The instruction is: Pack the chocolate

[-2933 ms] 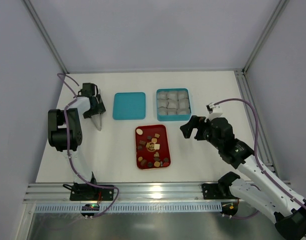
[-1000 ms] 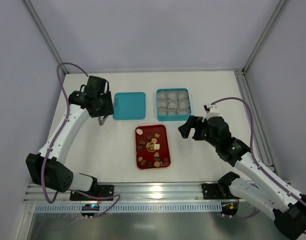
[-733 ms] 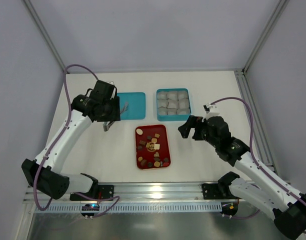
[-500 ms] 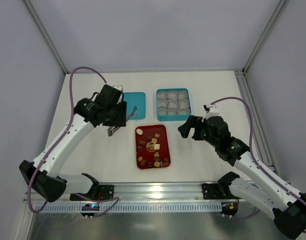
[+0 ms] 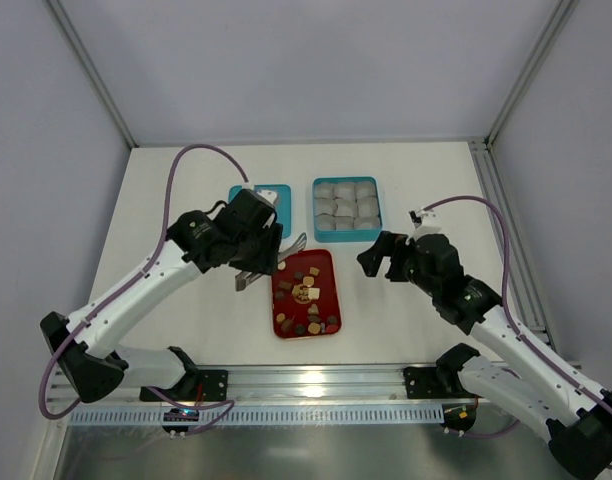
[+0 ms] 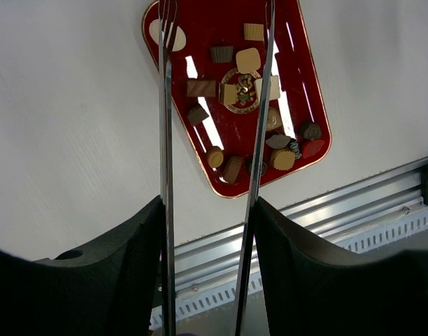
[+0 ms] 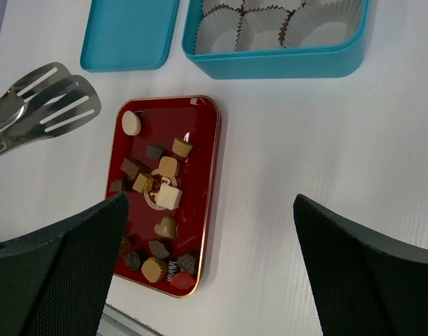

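1. Moved since the earliest picture: left arm (image 5: 146,285), swung from the table's left edge in toward the middle. Its left gripper (image 6: 208,210) now hangs over the far-left corner of the red tray (image 7: 200,175).
2. Red tray: flat and rectangular with a gold rim. It lies on the white table (image 7: 305,154) at mid-width, nearer the near edge than the far one, long side running near to far.
3. Chocolate (image 7: 165,168): many small pieces, round and square, in dark brown, tan and cream, with one reddish. All seen pieces lie on the red tray, scattered along its length. One round cream piece (image 7: 132,122) sits at the far-left corner.
4. Left gripper: both jaws pressed against the outer sides of a pair of metal tongs (image 6: 165,140) and holding them. The tong blades stand apart, with slotted tips above the tray's far-left corner. From the wrist view one tip lies over the cream piece.
5. Right gripper (image 5: 381,262): spread wide and holding nothing. It is raised just right of the tray's far-right corner.
6. Teal lid (image 7: 130,31): flat on the table beyond the tray, to the left, partly hidden by the left arm from above.
7. Teal box (image 7: 270,64): beyond the tray, to the right, a narrow gap from the lid. It is filled with white crinkled paper cups (image 7: 259,24) in rows.
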You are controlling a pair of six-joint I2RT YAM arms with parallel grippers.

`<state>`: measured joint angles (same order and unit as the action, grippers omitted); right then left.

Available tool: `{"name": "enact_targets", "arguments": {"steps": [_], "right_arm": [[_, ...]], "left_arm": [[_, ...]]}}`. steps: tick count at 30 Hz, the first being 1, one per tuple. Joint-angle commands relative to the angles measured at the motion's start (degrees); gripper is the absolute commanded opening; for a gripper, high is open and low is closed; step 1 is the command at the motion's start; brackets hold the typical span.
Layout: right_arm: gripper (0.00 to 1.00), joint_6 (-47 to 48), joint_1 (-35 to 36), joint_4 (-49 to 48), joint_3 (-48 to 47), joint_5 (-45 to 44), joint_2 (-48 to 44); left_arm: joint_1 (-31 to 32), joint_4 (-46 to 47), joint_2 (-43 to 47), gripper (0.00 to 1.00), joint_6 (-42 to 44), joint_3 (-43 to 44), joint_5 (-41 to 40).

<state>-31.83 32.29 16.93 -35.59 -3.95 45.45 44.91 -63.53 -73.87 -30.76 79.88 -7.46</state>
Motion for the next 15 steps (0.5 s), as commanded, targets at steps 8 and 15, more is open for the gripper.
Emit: {"name": "enact_targets", "arguments": {"steps": [8,15], "right_arm": [[1.0,-0.77,0.23,1.62,0.44,-1.86,-3.35],[1.0,-0.95,0.23,2.05,1.23,-1.68,-4.58]], "left_arm": [[5.89,4.81,-2.68,0.52,-2.11,-1.74,-2.91],[6.51,6.75,-5.85,0.52,-1.84,-1.65,-2.73]]}}
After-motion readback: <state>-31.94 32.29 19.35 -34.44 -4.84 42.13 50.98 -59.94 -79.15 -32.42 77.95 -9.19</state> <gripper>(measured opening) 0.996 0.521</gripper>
